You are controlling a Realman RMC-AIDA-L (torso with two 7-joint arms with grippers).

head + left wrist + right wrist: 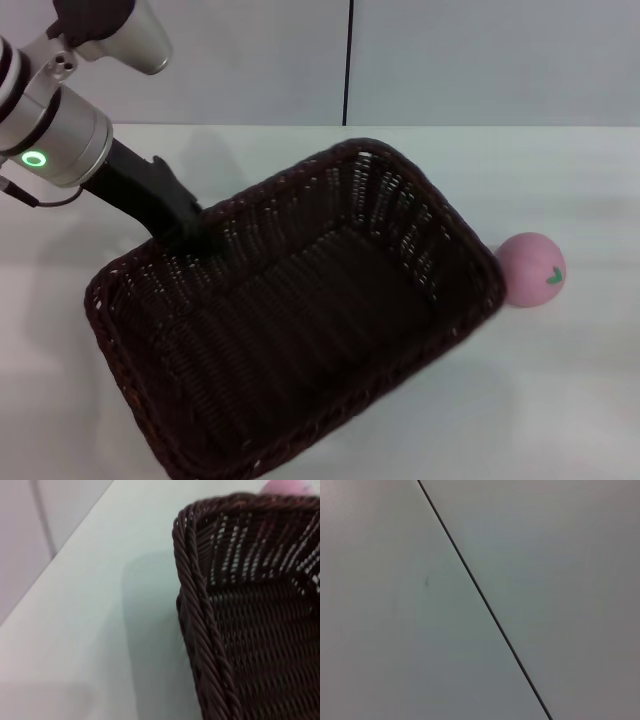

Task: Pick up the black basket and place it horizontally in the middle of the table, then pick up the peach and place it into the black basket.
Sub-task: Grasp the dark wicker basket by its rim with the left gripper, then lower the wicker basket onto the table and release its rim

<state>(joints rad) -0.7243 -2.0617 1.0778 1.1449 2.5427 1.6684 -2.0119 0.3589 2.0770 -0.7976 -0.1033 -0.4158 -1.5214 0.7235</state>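
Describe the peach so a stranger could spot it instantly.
Start at the white table and find the big black basket on it. By the basket's right end, outside it, sits the peach: a small pink ball with a green leaf mark.

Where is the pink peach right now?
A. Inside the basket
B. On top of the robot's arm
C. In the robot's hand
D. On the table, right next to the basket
D. In the head view the peach sits on the table against the outside of the basket, at its right corner; the left gripper is at the basket's far rim, nowhere near the peach.
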